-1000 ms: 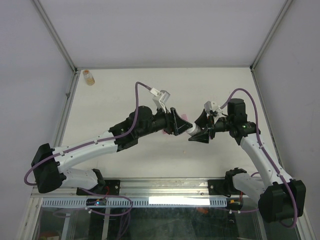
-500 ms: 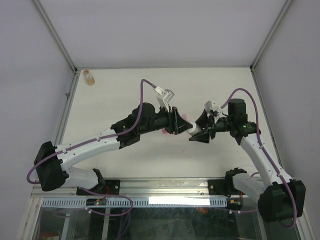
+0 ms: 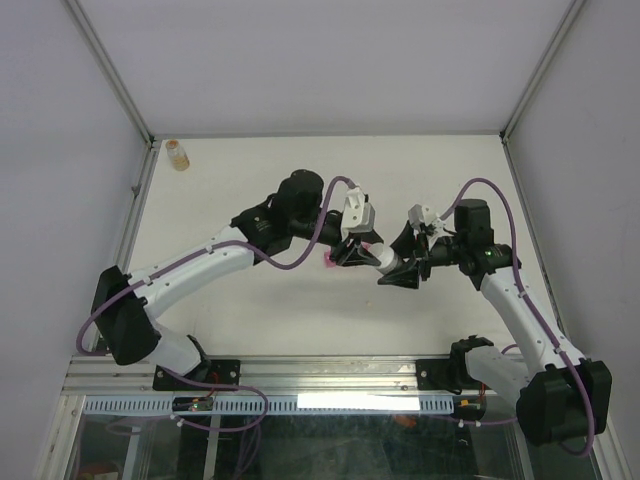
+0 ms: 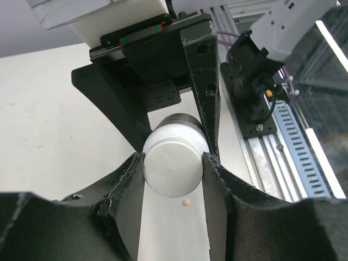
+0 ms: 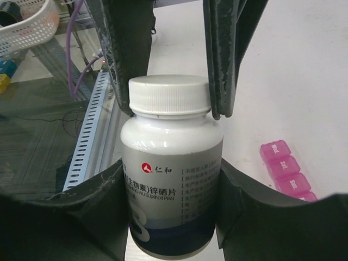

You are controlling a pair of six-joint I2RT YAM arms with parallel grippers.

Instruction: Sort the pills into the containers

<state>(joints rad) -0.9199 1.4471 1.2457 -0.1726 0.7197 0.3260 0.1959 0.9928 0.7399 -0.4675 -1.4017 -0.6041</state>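
The left arm (image 3: pixel 200 268) and the right arm (image 3: pixel 522 305) are built alike: white rounded links between bulky black joint housings, with black feet bolted to the aluminium rail (image 3: pixel 330 372). A purple cable (image 3: pixel 490 183) loops along each arm beyond the rail. At the ends farthest from the rail, the left gripper (image 3: pixel 352 252) and the right gripper (image 3: pixel 398 270) have matte black, rough-grained wedge fingers (image 4: pixel 122 196). Each has a black frame dotted with screw holes and a white camera block. A thin red-and-green strip edges the right one's white housing.

White pill bottle (image 5: pixel 171 141) with ribbed white cap (image 5: pixel 169 93); its label (image 5: pixel 179 187) shows a red logo, black lettering and a blue band. The pill organiser (image 5: pixel 287 169) is pink.
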